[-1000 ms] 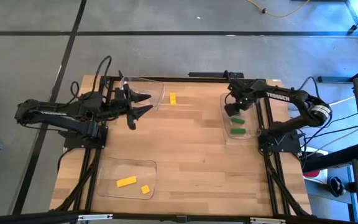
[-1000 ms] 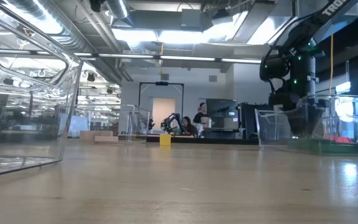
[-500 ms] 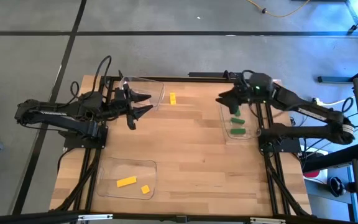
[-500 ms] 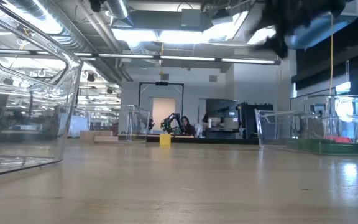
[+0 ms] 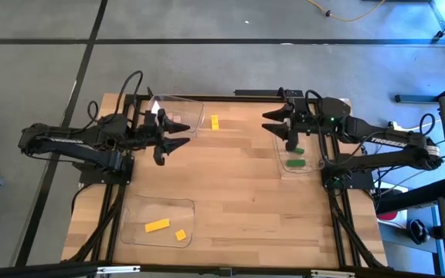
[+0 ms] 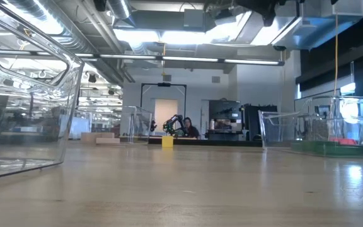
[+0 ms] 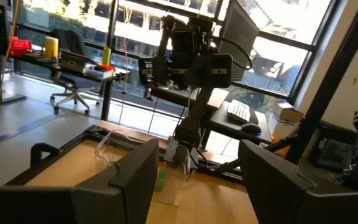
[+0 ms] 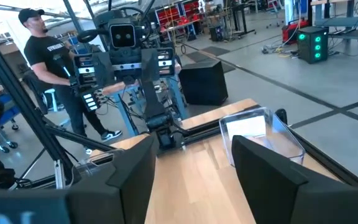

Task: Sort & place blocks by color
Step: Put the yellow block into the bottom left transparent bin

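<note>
Three clear trays on a wooden table point(image 5: 238, 193): near left point(image 5: 134, 224), far left point(image 5: 191, 108), right point(image 5: 280, 166). Far behind, maybe a seated person point(image 6: 186, 128).

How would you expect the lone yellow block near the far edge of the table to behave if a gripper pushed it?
The yellow block looks small and flat-sided, so it would probably slide rather than roll. It sits low on the smooth wooden table, so tipping seems unlikely.
</note>
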